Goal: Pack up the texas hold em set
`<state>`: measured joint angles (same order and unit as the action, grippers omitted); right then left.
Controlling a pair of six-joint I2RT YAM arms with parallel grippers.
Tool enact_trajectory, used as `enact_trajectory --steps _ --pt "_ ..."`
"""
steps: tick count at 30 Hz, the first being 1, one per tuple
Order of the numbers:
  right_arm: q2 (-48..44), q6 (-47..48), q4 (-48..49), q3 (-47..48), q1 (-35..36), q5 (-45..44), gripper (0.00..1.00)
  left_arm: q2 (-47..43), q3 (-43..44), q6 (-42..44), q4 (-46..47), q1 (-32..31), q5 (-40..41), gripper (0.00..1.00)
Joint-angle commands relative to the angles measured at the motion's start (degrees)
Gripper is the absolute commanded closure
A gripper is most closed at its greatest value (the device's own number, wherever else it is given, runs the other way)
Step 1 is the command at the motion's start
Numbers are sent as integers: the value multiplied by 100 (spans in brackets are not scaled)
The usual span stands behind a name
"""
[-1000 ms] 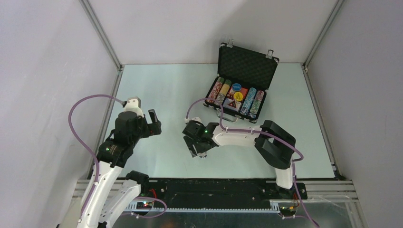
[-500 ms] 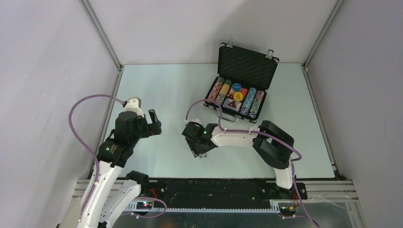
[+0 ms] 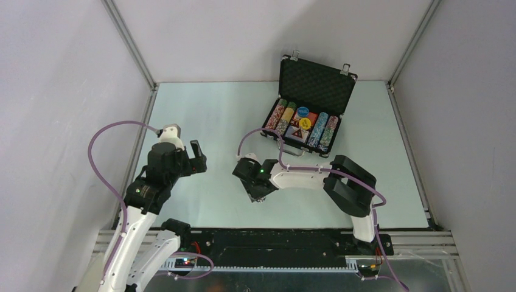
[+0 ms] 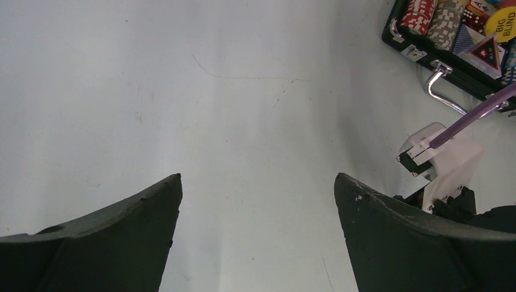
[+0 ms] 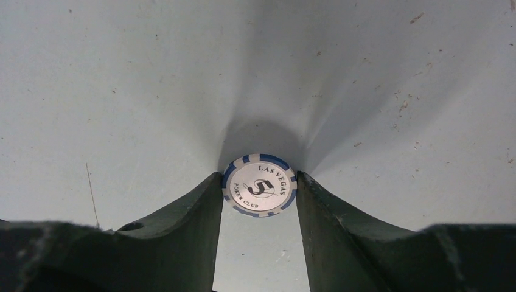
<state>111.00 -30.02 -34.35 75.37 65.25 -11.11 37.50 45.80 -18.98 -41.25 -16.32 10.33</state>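
the black briefcase stands open toward 1 o'clock on the pale table, its foam-lined lid upright at the far side. rows of poker chips fill the tray, with a blue disc, a yellow disc and a dark triangular piece between the rows. its silver handle points to about 7 o'clock, at the arms. one loose chip, white with blue edge marks and lettered "las vegas poker club", lies flat on the table near the middle, off the case's 7 o'clock corner. the right gripper is down on it, a dark finger pressed against the chip at 9 o'clock and the other at 3 o'clock, so the jaws are clamped on its rim. the left gripper hangs at 9 o'clock of the right one, well apart from it, its fingers spread wide with only bare table between them.
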Motion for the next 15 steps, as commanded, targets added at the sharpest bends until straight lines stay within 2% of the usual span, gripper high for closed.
enact_trajectory --steps 1,5,8,10,15 --pt "42 -80 -143 84 62 15 49 4 -10 76 96 54 -17 0" --pt "26 -78 -135 84 66 -27 47 13 -10 72 96 55 -22 0" --pt "-7 -76 -111 83 66 -66 32 14 -10 72 96 54 -25 0" --pt "-34 -68 -80 86 59 -70 25 12 -10 78 100 58 -16 0" --pt "-105 19 13 86 12 -24 20 21 -10 81 100 58 -14 0"
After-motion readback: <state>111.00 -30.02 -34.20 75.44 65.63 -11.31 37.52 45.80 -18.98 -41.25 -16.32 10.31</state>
